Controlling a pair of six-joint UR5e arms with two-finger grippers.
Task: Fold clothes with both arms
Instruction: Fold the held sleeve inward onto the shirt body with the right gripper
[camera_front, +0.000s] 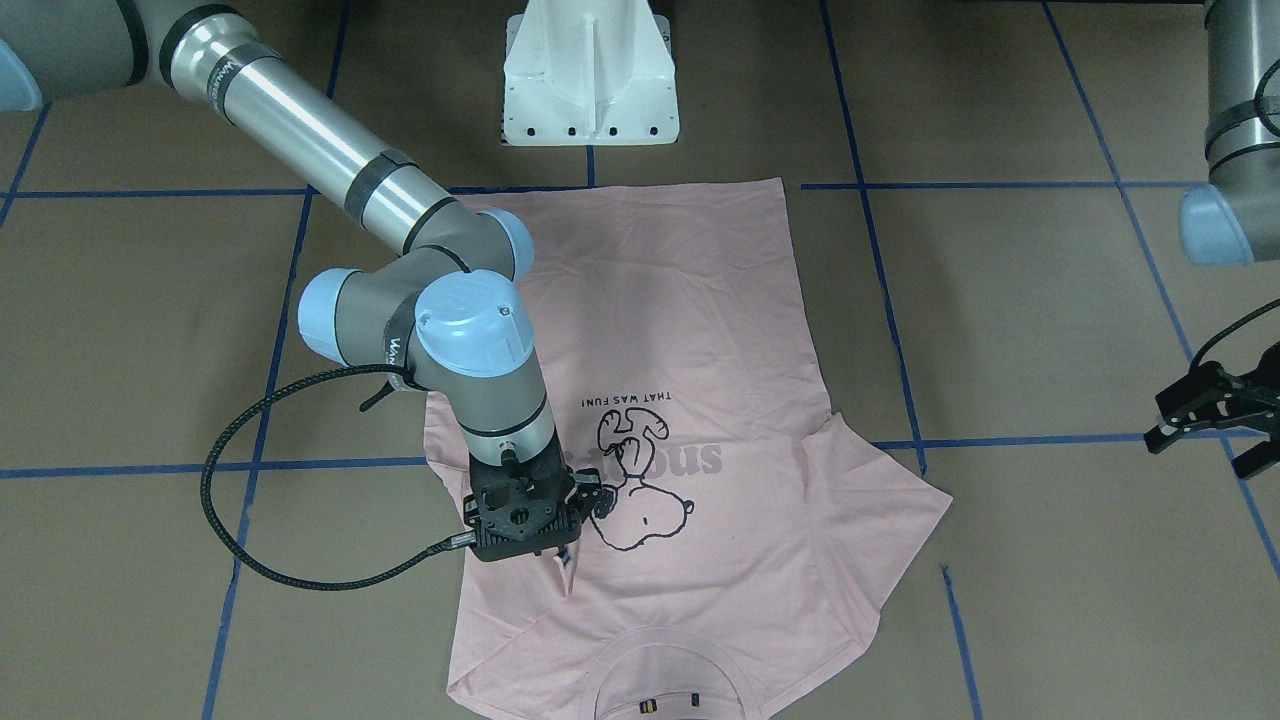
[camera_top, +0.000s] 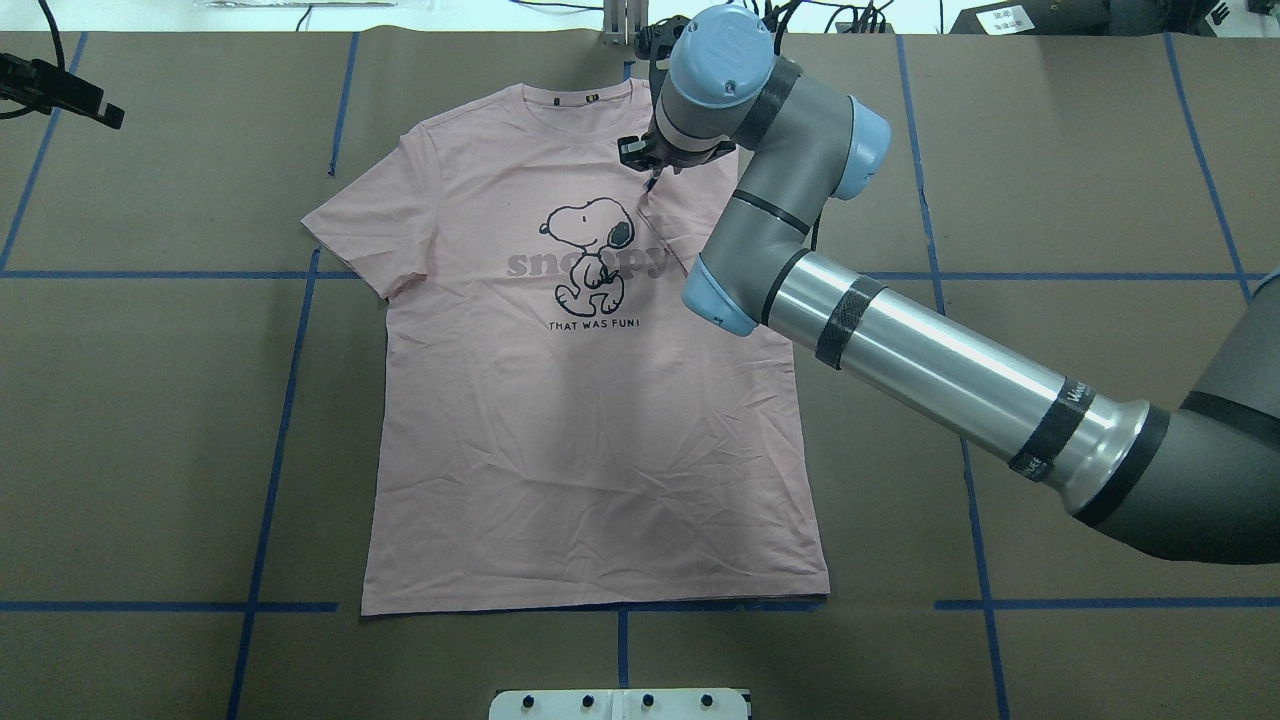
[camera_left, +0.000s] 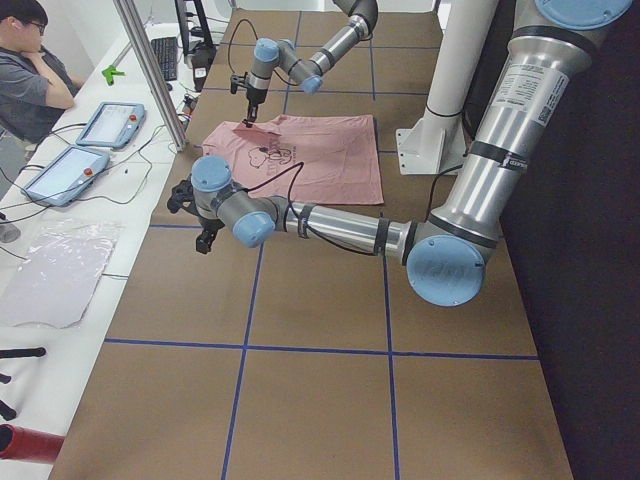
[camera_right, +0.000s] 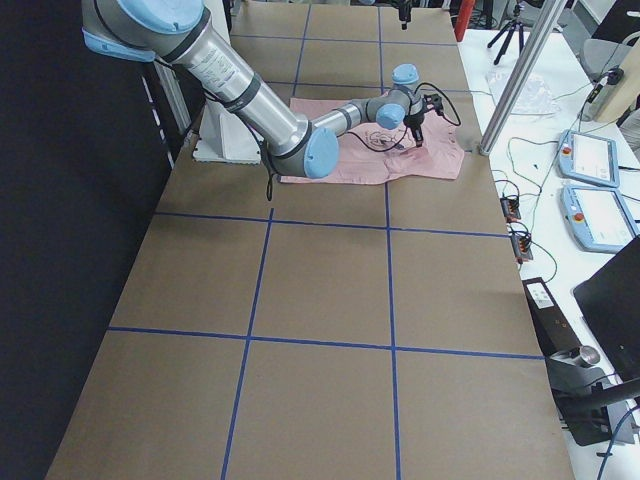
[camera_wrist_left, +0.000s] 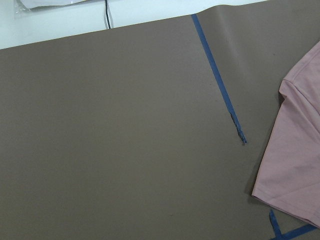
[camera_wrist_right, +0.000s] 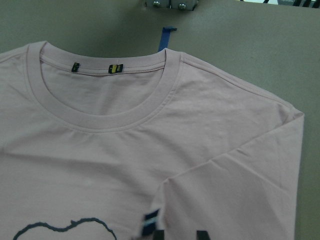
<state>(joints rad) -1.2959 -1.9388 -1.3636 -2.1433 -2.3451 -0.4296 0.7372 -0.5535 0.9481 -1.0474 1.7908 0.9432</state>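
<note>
The pale pink T-shirt (camera_top: 580, 420) lies flat and front up on the brown table, collar at the far edge, cartoon dog print (camera_top: 590, 250) showing. Its sleeve on my right side is folded in over the chest, and the dark neck labels show in the right wrist view. My right gripper (camera_top: 650, 175) points down beside the dog print (camera_front: 640, 480) and is starting to open at that sleeve's edge. My left gripper (camera_front: 1200, 445) is open and empty, off the shirt beyond the other sleeve (camera_wrist_left: 297, 155); it also shows in the overhead view (camera_top: 100, 108).
The white pedestal base (camera_front: 590, 80) stands at the near edge by the shirt's hem. Blue tape lines (camera_wrist_left: 220, 85) grid the table. A metal bracket (camera_wrist_right: 170, 4) sits past the collar. An operator (camera_left: 30, 70) and tablets (camera_left: 105, 122) are at a side desk.
</note>
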